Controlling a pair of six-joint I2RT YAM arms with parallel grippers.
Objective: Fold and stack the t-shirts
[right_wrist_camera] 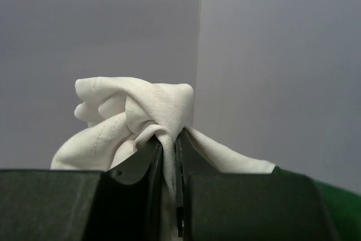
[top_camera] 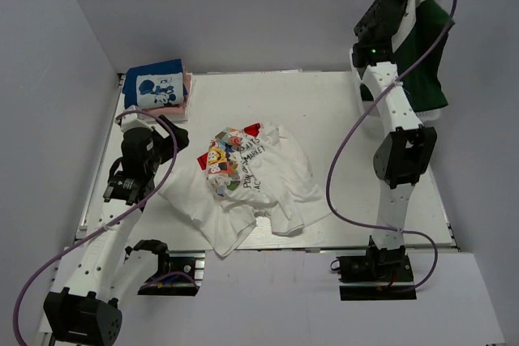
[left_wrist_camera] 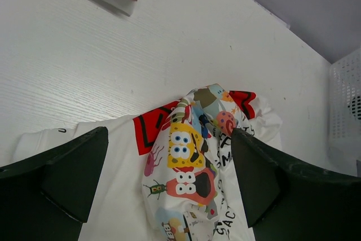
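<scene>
Clamping a thin bunch of white cloth [right_wrist_camera: 135, 111], right gripper [right_wrist_camera: 168, 145] dangles the dark green shirt [top_camera: 426, 50] well right of the cartoon-print shirt [top_camera: 233, 160], left gripper [left_wrist_camera: 169, 167] gaping empty above that one, and this skimpy pinch could slip!

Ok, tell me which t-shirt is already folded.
The blue cartoon-mouse t-shirt, squared atop the pink one at the far left. The cartoon-print t-shirt lies crumpled mid-table, and the white t-shirt is bunched in the right fingers.

I see mouse-panel shirt [top_camera: 156, 87] on another shirt [top_camera: 187, 96], far left of surface [top_camera: 324, 111] | cartoon-print shirt [top_camera: 231, 155], centre | left pincer [top_camera: 176, 134] at that shirt's left edge | hanging shirt [top_camera: 426, 46] in right pincer [right_wrist_camera: 168, 150], far right, by basket [left_wrist_camera: 344, 105]
</scene>
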